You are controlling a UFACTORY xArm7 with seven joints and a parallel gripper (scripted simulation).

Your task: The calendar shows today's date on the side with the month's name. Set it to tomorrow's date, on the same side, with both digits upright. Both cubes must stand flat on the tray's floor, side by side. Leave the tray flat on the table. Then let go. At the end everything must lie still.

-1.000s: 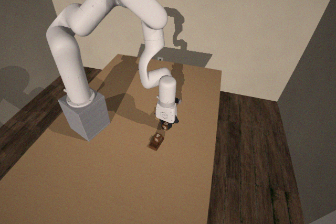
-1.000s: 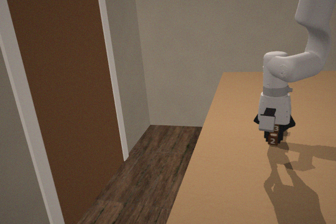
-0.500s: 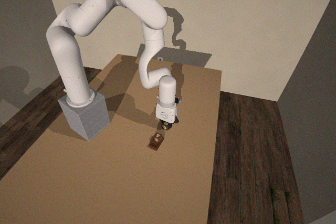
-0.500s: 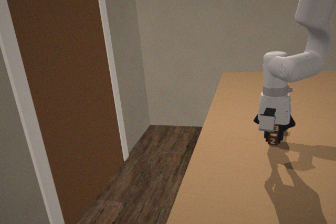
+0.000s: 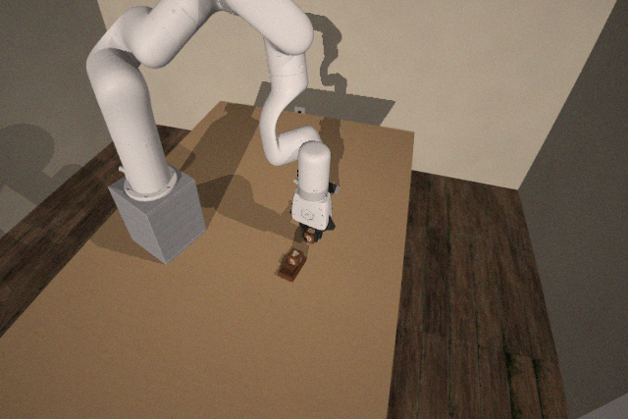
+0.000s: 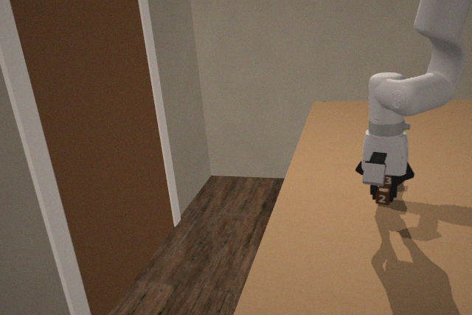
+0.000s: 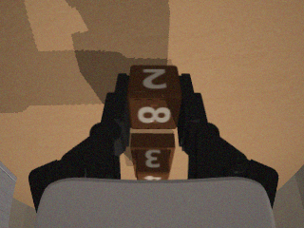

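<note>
Two number cubes, counting from the near side: one sits on the brown tray [image 5: 285,276], which is flat on the table [image 5: 213,323] [image 6: 304,235] [image 7: 247,62]. Its faces are too small to read from above. Seen from the wrist, the tray cube [image 5: 293,256] [image 7: 153,159] shows a 3 and part of another digit below it. Next out, just beyond the tray on the wall side: the held cube [image 5: 309,235] [image 6: 383,197] [image 7: 154,97], outside the tray and apart from it. Gripper [image 5: 310,235] [image 6: 383,194] [image 7: 153,88] is closed on it, a black finger on each side. Held cube has a 2 on one face and an 8 on the adjoining one; from the exterior side the 2 reads upright and the 8 lies sideways. Can't tell if its underside touches the table. So only one cube is on the tray; date not set. Gripper points down, wrist of the white arm [image 5: 274,9] [image 6: 415,94] above it. Arm arches high over to its grey pedestal [image 5: 152,222], well left of the tray as seen from above. Dark wood floor [image 5: 466,272] [image 6: 213,243] runs past the table edge right of the tray. Beige wall [image 5: 431,49] farthest, beyond tray and table, arm's shadow on it.
</note>
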